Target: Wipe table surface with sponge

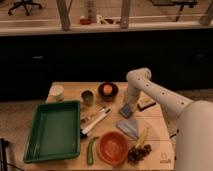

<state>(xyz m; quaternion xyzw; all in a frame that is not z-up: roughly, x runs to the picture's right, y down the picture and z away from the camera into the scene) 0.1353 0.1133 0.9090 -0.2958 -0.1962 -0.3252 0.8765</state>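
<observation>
You see an office-like lab: wheeled office chairs (24, 6) behind a glass partition (64, 15), a long dark counter (100, 31). The gripper (128, 106) sits low over the tabletop (155, 127).

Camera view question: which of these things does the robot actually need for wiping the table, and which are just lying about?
For the job:
sponge; table surface; gripper, down at the sponge.

Just lying about:
green tray; white cup; metal can; dark bowl; pens; folded cloth; orange bowl; banana; grapes; brown-and-white block.

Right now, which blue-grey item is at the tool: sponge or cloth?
The sponge, the small block right at the tool; the flat folded cloth lies apart, nearer the orange bowl.
</observation>
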